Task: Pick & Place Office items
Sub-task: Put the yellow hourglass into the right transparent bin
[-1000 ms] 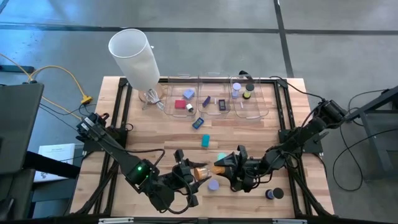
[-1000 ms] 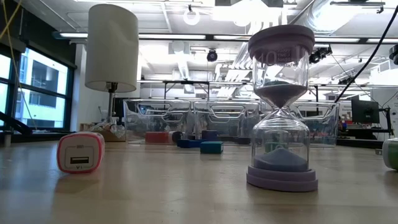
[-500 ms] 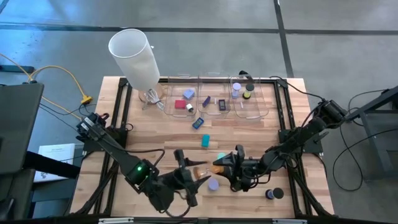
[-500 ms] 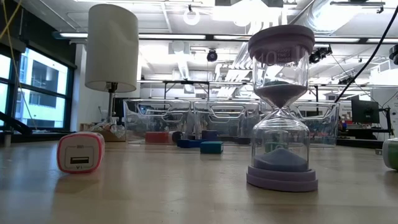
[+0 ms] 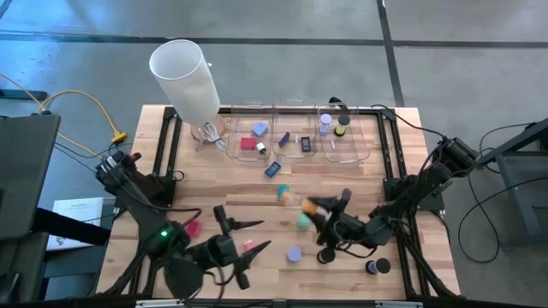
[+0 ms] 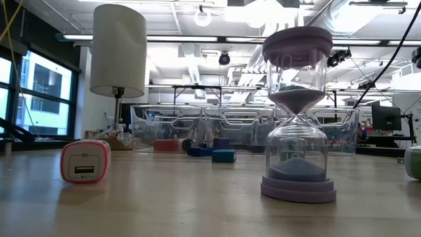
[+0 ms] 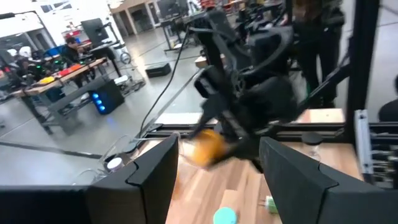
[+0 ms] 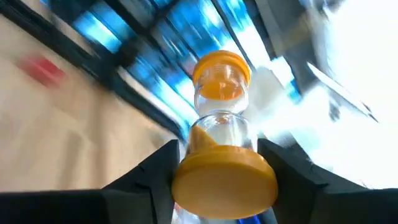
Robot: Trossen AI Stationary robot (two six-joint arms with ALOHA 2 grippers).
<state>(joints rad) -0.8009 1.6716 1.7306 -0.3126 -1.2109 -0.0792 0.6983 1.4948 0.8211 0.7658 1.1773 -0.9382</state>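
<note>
The right gripper [image 5: 321, 208] clamps an orange-capped clear hourglass [image 8: 219, 146] above the slatted wooden counter [image 5: 360, 184]; the left gripper [image 5: 244, 238] stands open, empty, near a pink block [image 5: 193, 228].

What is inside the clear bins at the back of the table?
The clear bins hold small office items: a red block, a lavender block, a dark blue rectangle and some round discs. Anything beneath these pieces cannot be seen.
</note>
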